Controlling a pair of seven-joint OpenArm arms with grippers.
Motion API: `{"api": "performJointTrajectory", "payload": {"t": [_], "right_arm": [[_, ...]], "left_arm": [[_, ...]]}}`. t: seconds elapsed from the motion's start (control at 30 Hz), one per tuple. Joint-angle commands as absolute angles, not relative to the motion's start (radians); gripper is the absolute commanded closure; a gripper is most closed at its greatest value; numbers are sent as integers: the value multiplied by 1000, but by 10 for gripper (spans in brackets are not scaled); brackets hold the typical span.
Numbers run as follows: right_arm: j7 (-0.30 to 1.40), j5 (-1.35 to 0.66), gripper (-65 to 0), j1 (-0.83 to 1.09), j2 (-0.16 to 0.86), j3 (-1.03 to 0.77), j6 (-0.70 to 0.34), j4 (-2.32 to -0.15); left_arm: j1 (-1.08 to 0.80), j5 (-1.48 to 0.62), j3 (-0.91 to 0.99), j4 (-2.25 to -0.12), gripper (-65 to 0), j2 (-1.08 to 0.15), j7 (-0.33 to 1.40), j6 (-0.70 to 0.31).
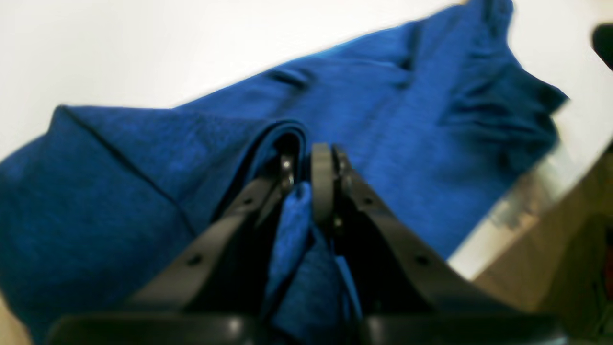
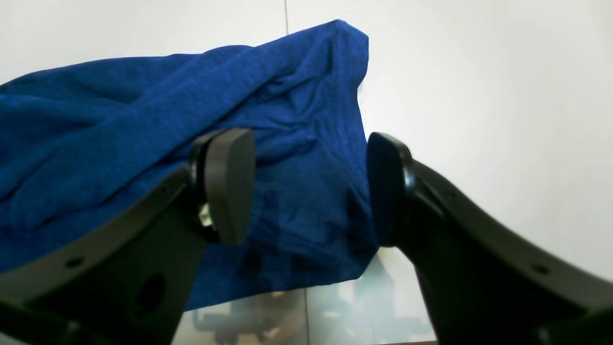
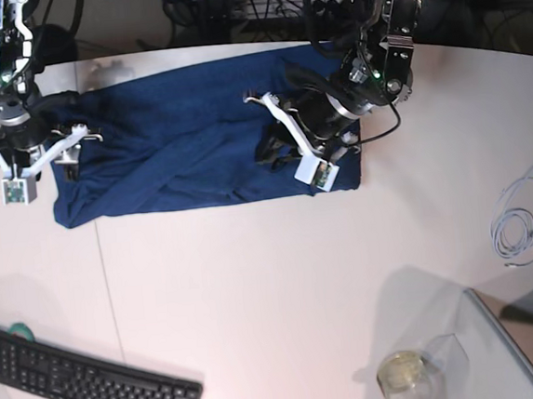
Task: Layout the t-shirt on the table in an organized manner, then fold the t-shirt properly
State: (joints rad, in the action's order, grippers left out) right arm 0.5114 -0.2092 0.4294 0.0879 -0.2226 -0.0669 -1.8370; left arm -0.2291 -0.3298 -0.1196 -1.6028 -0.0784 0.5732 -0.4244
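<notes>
The dark blue t-shirt (image 3: 177,142) lies spread lengthwise, with wrinkles, across the far part of the white table (image 3: 274,283). At the shirt's right end, my left gripper (image 1: 306,163) is shut on a fold of the t-shirt (image 1: 383,120), and blue cloth bunches between its fingers. At the shirt's left end, my right gripper (image 2: 311,187) stands open just above a corner of the t-shirt (image 2: 297,143), with nothing pinched between its pads.
A black keyboard (image 3: 86,383) lies at the near left. A coiled white cable (image 3: 521,224) sits at the right. A glass panel (image 3: 513,346) and a small round jar (image 3: 403,371) are at the near right. Cables and equipment crowd the table's far edge.
</notes>
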Motion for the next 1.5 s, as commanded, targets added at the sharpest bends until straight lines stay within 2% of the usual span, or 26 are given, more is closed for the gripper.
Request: {"api": "performJointTrajectory", "payload": {"t": [0.0, 0.23, 1.13, 1.47], "right_arm": [[487, -214, -350, 426, 96, -226, -67, -1851], [487, -214, -350, 426, 96, -228, -67, -1851], [487, -214, -350, 426, 96, -228, -67, -1851], [487, -214, -350, 426, 96, -228, -67, -1851]], "left_arm": [[-211, -346, -117, -1616, 0, -73, 550, -430], [-182, -352, -117, -1537, 0, -65, 550, -430], [-143, -346, -119, -1489, 0, -30, 550, -430], [-140, -354, -177, -1469, 0, -28, 550, -429]]}}
